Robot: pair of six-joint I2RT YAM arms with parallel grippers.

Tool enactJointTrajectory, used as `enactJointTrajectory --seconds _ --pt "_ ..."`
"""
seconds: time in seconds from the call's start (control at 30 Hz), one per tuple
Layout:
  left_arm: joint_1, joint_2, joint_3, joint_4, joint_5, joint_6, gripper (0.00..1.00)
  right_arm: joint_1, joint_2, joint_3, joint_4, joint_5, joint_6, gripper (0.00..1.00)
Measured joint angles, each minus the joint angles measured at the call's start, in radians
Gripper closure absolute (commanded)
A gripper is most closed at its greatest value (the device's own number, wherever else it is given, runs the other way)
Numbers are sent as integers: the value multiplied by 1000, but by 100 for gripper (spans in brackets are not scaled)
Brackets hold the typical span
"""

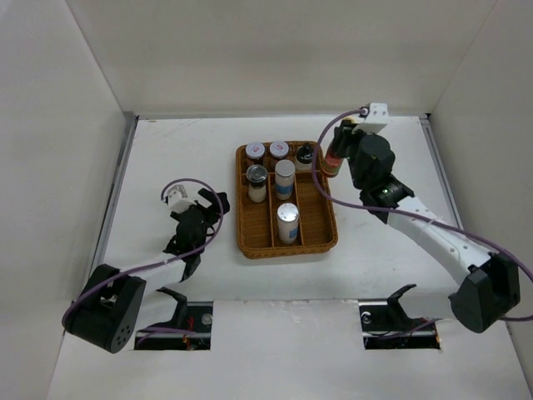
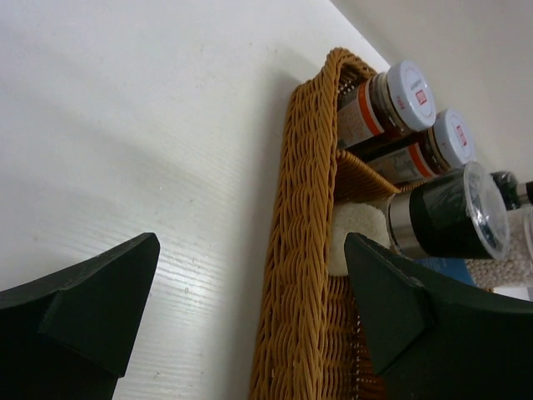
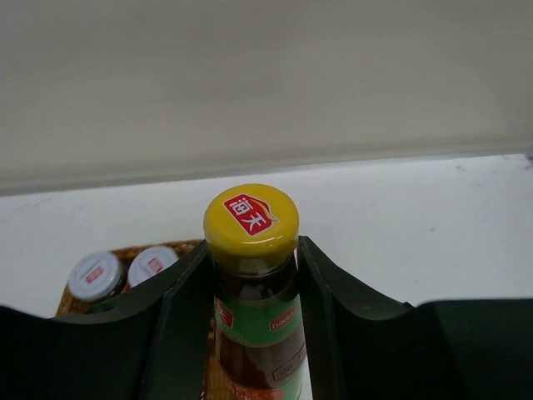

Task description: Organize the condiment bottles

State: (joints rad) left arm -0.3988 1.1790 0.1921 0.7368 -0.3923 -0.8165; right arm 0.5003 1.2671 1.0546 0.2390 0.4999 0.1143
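The brown wicker tray (image 1: 246,235) holds two white-lidded jars (image 1: 255,151) (image 1: 279,149), a black-capped bottle (image 1: 306,155), a clear-lidded dark jar (image 1: 256,177) and two white-blue cylinders (image 1: 285,177) (image 1: 287,222). My right gripper (image 1: 340,148) is shut on the red sauce bottle (image 1: 331,165), upright at the tray's far right corner. In the right wrist view its yellow cap (image 3: 251,218) stands between my fingers (image 3: 179,300). My left gripper (image 1: 193,208) is open and empty, left of the tray. Its wrist view shows the tray wall (image 2: 312,208) and the dark jar (image 2: 450,212).
White walls close in the table on the left, right and back. Bare table lies left of the tray and in front of it. The two white-lidded jars also show in the right wrist view (image 3: 96,275) and in the left wrist view (image 2: 400,96).
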Motion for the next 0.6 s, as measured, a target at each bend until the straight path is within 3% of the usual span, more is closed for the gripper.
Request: enactJointTrajectory --seconds 0.2,0.6 --pt "14 -19 0 -2 -6 1 2 87 130 -27 17 -34 9 60" --pt "19 -19 0 -10 -16 6 0 101 296 -64 94 -50 4 58"
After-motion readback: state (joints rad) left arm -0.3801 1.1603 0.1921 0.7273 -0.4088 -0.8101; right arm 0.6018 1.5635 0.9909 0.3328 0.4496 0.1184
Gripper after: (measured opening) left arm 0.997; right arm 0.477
